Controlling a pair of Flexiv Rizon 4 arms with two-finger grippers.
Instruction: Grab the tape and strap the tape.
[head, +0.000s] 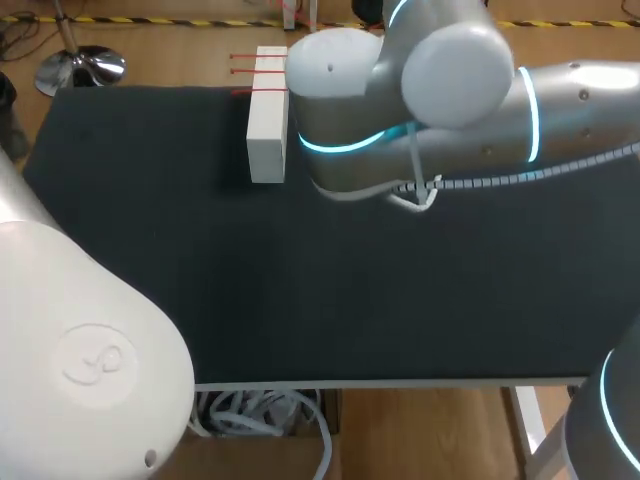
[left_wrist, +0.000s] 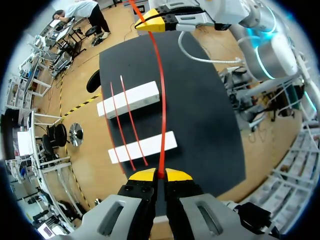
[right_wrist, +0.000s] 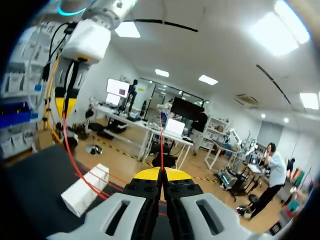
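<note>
Tape (left_wrist: 161, 100): one thin red strand, strung in the air between the two grippers, above the black surface (left_wrist: 200, 100). Left gripper (left_wrist: 160, 174): fingers pressed together on the near end of the strand, which enters right at the seam between the yellow tips. Right gripper (left_wrist: 156, 23): seen from the left wrist, it sits over the far part of the surface, fingers closed on the other end. The strand runs nearly straight between them, passing over two white blocks (left_wrist: 129, 99) that lie side by side and apart; I cannot tell whether it touches them. At least two more red strips (left_wrist: 131, 117) lie across both blocks, beside the held strand. Right wrist view: right gripper (right_wrist: 161, 172) with fingers together, red strand at the seam; left gripper (right_wrist: 65, 107) hangs ahead of it and above a white block (right_wrist: 85, 192), the tape (right_wrist: 70, 150) curving down from its yellow tip. Head view: both grippers hidden under the arms; right arm (head: 450, 70) reaches in past the middle, left arm (head: 80, 340) is near the front corner; one white block (head: 268, 125) shows with red strips (head: 245, 72) across it at the far edge.
</note>
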